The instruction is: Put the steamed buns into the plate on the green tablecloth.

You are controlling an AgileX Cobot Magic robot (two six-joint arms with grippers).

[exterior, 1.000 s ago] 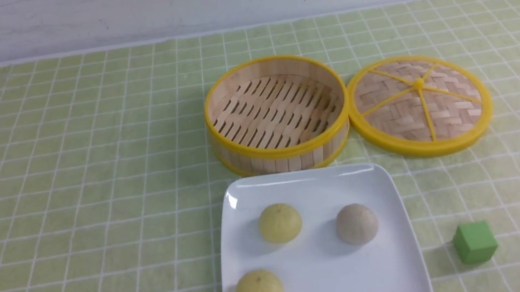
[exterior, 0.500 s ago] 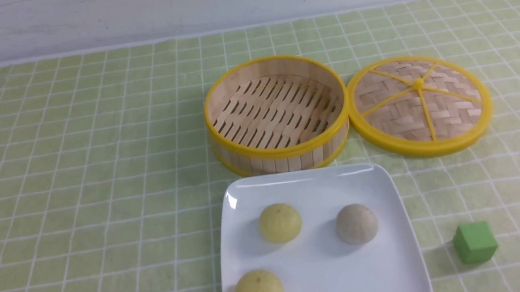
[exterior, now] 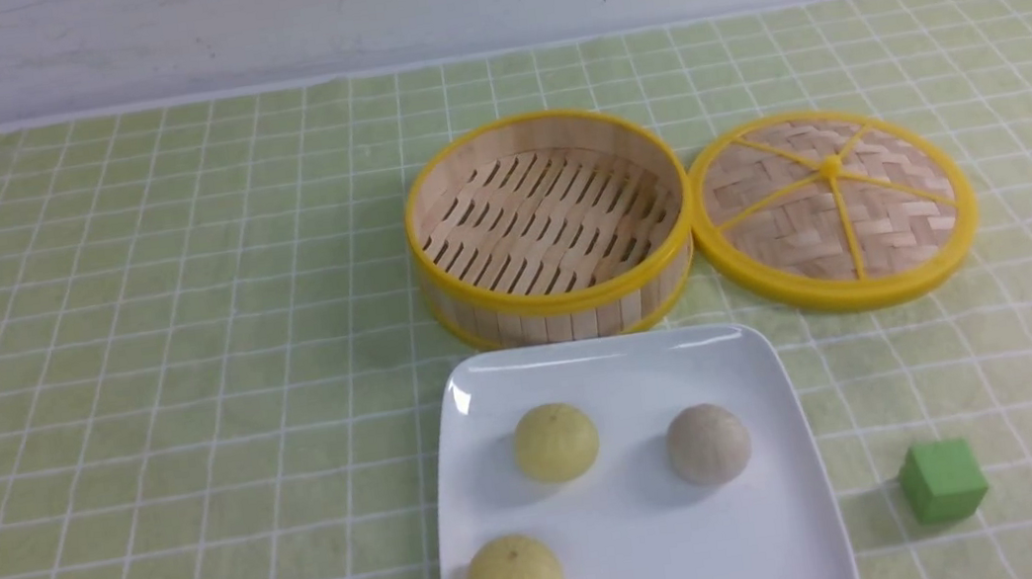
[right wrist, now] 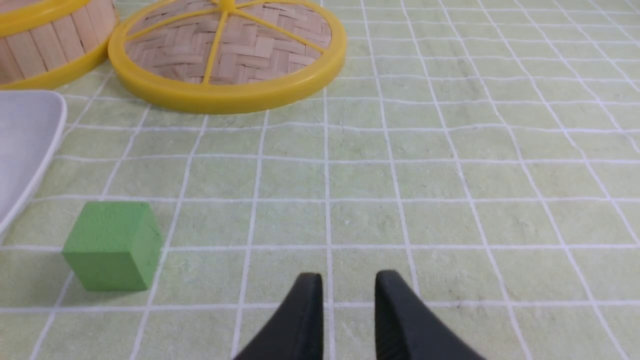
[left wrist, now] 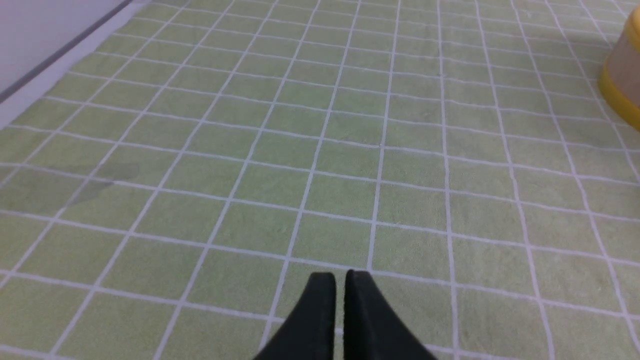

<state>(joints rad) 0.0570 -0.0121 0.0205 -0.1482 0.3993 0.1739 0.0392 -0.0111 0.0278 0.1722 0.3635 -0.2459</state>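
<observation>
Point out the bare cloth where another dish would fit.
Widest patch: the green tablecloth left of the steamer and plate. A smaller one lies right of the green cube, below the lid. The centre is crowded: steamer, lid and plate nearly touch.

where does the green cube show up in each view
Front view: green cube sits on the green tablecloth, right of the plate.
Left wrist view: not in it.
Right wrist view: green cube beside the plate's edge.
Shared landmark: the woven steamer lid, beyond the cube in both.
</observation>
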